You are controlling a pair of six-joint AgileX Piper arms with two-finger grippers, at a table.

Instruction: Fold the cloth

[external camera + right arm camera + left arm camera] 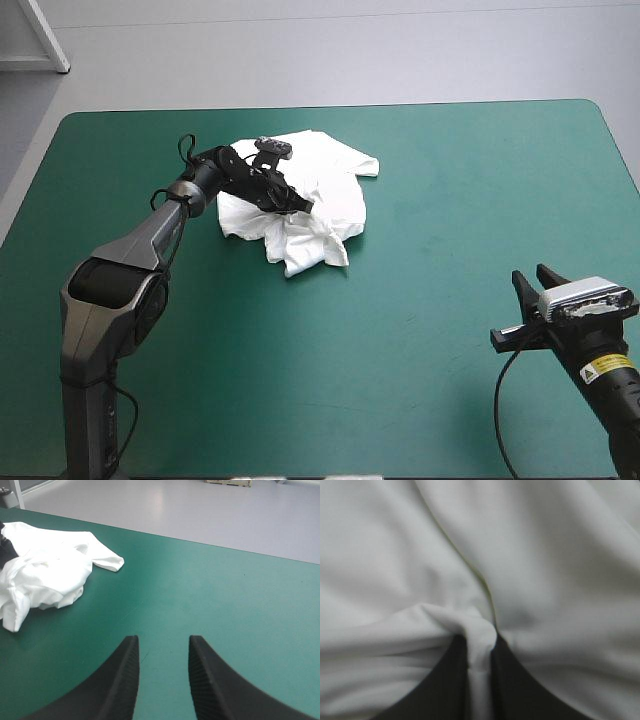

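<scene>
between fingers of left gripper (pixel 480 641) a ridge of heaped shirt (pixel 330 195) is clamped; right gripper (pixel 163 640) fingers apart, shirt well ahead. spreading judged in hand; a lift is needed next.

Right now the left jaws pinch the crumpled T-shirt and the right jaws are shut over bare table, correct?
No: the right gripper has open jaws over bare table, as the right wrist view shows. The left gripper does pinch the crumpled T-shirt.
</scene>
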